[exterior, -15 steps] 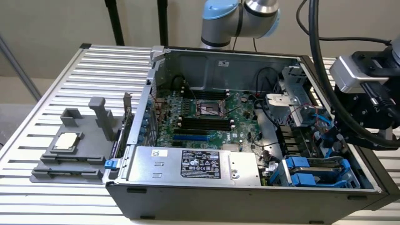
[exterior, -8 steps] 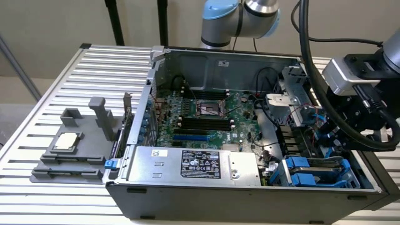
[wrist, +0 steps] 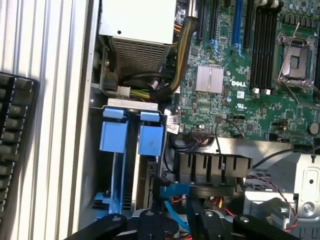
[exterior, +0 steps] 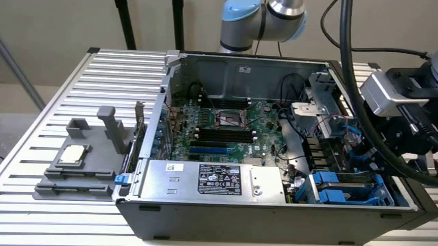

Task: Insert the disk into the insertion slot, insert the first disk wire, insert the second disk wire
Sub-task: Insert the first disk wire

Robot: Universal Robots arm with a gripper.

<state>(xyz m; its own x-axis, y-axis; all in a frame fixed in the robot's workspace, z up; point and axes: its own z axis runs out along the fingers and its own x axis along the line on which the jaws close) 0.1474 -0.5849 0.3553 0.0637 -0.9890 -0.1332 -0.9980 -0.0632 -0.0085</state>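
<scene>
The insertion slot is a grey metal cage at the open computer case's corner, at the exterior view's lower right. The disk sits inside it, its blue carrier latch at the cage mouth. A blue wire runs to a black plug at the disk's inner end. My gripper hovers just over that wire, its black linkages partly open and nothing clamped between them. In the exterior view the wrist with its camera hangs over the case's right side.
A silver box with a black label lies beside the cage. A black fan shroud and the green motherboard are close by. Red and black wires trail nearby. A grey fixture with a small chip stands outside the case.
</scene>
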